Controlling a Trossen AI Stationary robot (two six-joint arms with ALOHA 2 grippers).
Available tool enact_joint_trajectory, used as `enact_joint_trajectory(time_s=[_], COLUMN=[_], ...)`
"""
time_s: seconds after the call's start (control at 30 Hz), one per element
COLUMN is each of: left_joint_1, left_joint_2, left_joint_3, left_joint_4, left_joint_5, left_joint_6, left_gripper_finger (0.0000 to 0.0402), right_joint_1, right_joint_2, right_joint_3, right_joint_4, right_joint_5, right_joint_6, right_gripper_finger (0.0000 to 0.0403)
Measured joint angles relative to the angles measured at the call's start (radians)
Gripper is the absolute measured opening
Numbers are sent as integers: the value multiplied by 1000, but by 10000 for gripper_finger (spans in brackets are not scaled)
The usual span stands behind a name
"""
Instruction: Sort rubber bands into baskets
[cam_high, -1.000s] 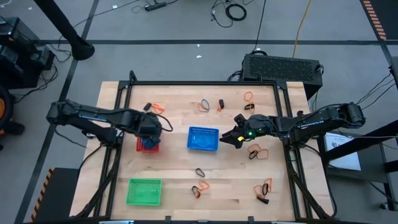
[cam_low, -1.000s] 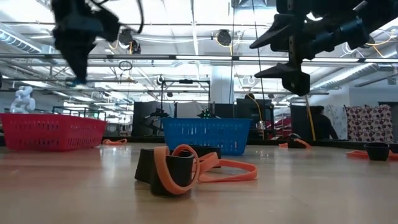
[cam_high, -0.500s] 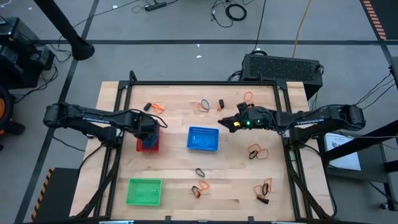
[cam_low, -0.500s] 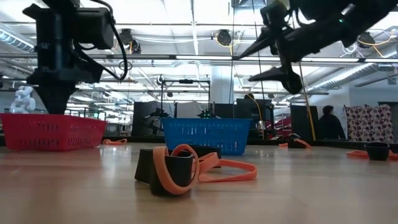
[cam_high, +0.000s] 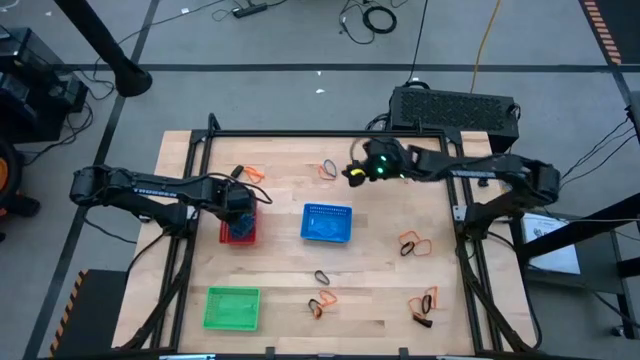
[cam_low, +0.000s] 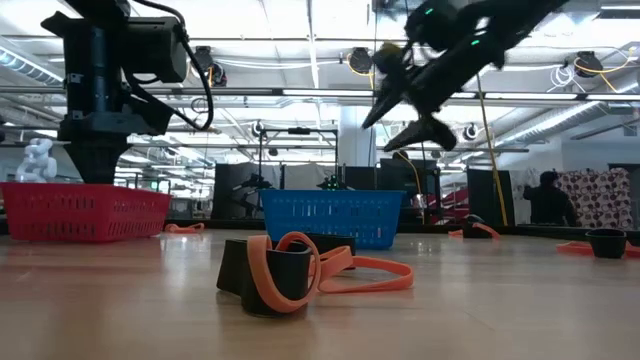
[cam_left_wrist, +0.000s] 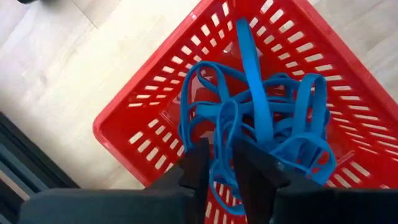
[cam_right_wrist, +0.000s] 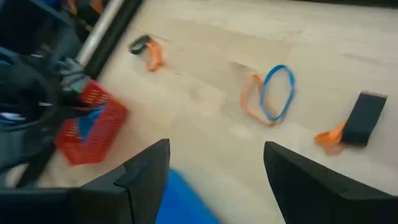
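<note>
Many tangled blue rubber bands (cam_left_wrist: 261, 134) fill red basket (cam_left_wrist: 134, 127); left hand (cam_left_wrist: 216, 163) slightly parted.

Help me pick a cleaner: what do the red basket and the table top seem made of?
Red basket: looks like moulded plastic, glossy, with a regular slotted mesh. Table top: apparently light wood, matt to satin, with visible plank grain lines.

A wooden table (cam_high: 380, 290) carries red (cam_high: 238, 231), blue (cam_high: 327, 224), green baskets (cam_high: 232, 308) and scattered rubber bands (cam_high: 411, 243)
</note>
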Motion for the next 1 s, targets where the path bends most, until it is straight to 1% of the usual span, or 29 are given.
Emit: enact_joint_trajectory(time_s=[0.1, 0.3, 0.37, 0.5, 0.63, 0.73, 0.8, 0.87, 0.93, 1.0], left_joint_1=[1, 2, 2, 4, 12, 25, 47, 92, 158, 236], left_joint_2=[0, -1, -1, -1, -1, -1, -1, 8, 39, 95], left_joint_3=[1, 45, 70, 119, 176, 225, 243, 245, 245, 245], left_joint_4=[0, -6, -23, -98, -131, -67, 21, 129, 243, 338], left_joint_5=[27, 76, 87, 91, 65, 28, -7, -12, 33, 119], left_joint_6=[-29, -83, -84, -83, -49, 5, 64, 100, 132, 159], left_gripper_finger=[95, 121, 128, 141, 151, 153, 153, 153, 153, 154], right_joint_1=[-42, -91, -102, -105, -101, -101, -101, -101, -101, -101], right_joint_2=[94, 253, 292, 331, 321, 283, 254, 230, 208, 186], right_joint_3=[70, 233, 290, 387, 418, 417, 418, 418, 418, 418], right_joint_4=[-37, -141, -188, -262, -303, -344, -385, -437, -488, -529], right_joint_5=[-41, -47, -69, -125, -125, -125, -125, -125, -122, -120], right_joint_6=[-73, -226, -288, -392, -439, -465, -482, -489, -492, -495], right_gripper_finger=[251, 251, 251, 251, 251, 251, 251, 251, 251, 251])
